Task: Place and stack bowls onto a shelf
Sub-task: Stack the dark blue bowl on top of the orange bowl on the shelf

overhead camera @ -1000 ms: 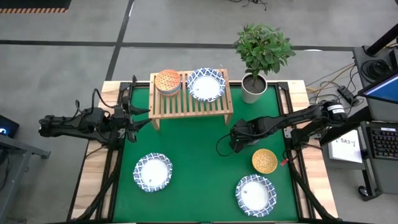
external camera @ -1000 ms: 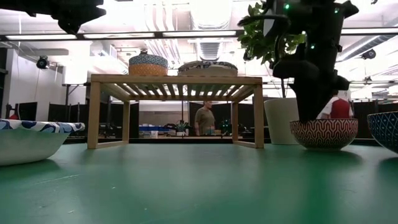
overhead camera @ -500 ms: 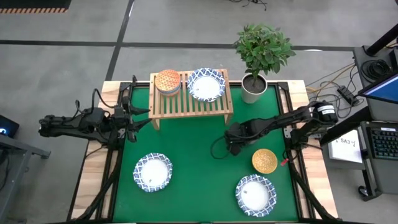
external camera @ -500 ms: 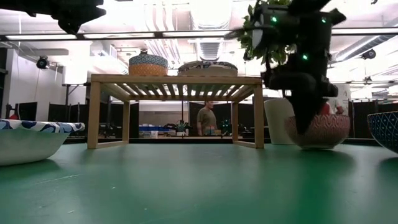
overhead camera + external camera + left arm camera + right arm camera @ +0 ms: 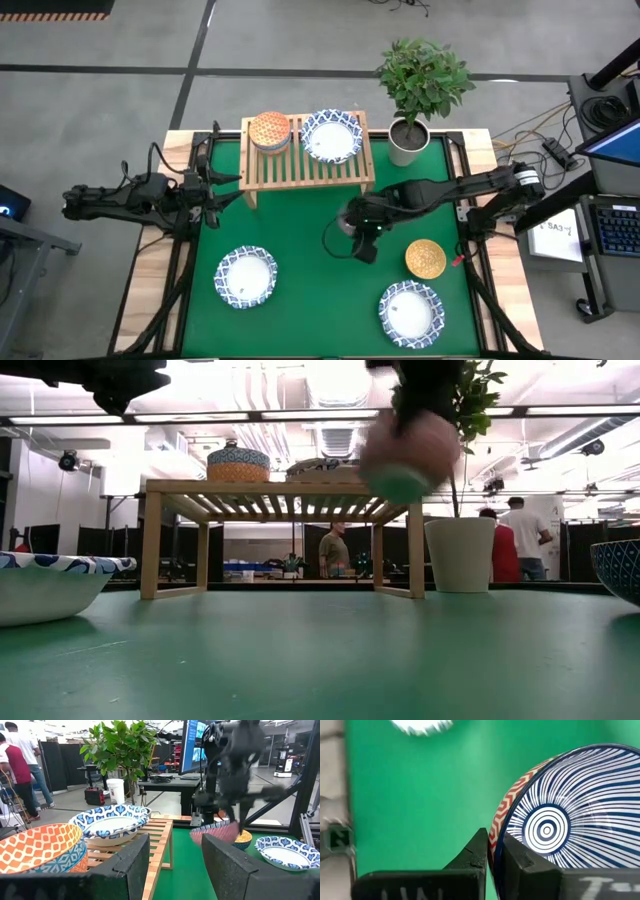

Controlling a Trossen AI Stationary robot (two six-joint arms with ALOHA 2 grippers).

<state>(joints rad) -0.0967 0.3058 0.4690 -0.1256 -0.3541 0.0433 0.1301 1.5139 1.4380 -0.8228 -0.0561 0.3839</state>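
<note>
My right gripper (image 5: 355, 232) hangs over the table's middle, in front of the shelf, shut on a small bowl (image 5: 560, 815). That bowl is red-patterned outside and blue-striped inside, and it shows blurred in the low view (image 5: 410, 450). The light-wood shelf (image 5: 305, 168) carries an orange-topped bowl stack (image 5: 269, 131) and a white blue-rimmed bowl (image 5: 331, 135). Two white bowls (image 5: 246, 277) (image 5: 411, 312) and a yellow bowl (image 5: 425, 259) sit on the green mat. My left gripper (image 5: 175, 870) waits open at the shelf's left end. My right gripper pinches the small bowl's rim (image 5: 496, 837), with one finger (image 5: 477, 851) outside the wall and the other finger (image 5: 515, 857) inside. The fingers come from above, pointing down. The bowl is lifted clear of the table, about as high as the shelf top.
A white plant pot (image 5: 408, 140) with a leafy plant stands at the shelf's right end. Open green mat lies between the shelf and the near bowls. People stand in the room beyond the table.
My right gripper has lifted the small bowl off the mat near the yellow bowl. It has carried the bowl up and toward the table's left, to the middle in front of the shelf. The bowl stood on the table a second ago and now hangs clear.
</note>
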